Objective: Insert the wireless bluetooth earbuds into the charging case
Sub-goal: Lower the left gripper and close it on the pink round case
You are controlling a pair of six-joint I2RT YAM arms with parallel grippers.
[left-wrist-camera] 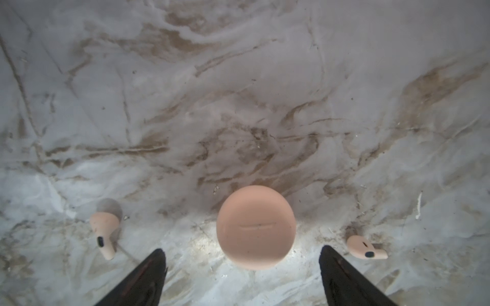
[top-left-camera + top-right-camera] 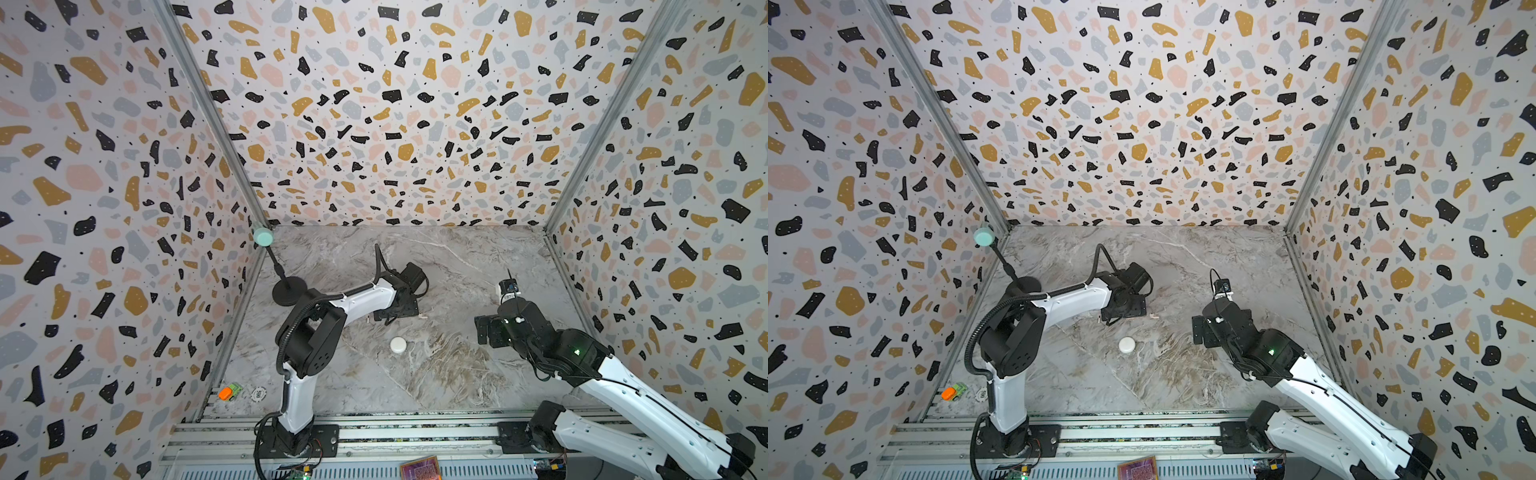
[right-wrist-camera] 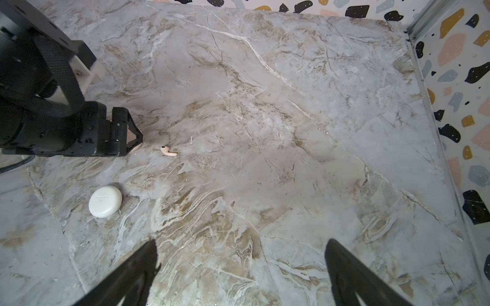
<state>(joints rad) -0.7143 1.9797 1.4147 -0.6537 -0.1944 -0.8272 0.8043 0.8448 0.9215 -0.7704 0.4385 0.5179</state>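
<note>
**Left claw [image 1: 242,251] spread wide around the closed pink case [image 1: 256,227], nothing gripped**

The case is flanked on the marble [image 1: 238,106] by two pink earbuds, one earbud [image 1: 104,233] and the other earbud [image 1: 366,250], neither touched nor tucked inside. In a top view a closed white case [image 2: 398,345] is parked at 6 o'clock from that claw. The right claw [image 3: 241,243] is held wide and empty.

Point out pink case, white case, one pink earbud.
pink case [image 1: 256,227]: left wrist view, centre of its top.
white case [image 2: 398,345]: in a top view, centre of its top.
pink earbud [image 3: 168,151]: right wrist view, mid-body.
</note>
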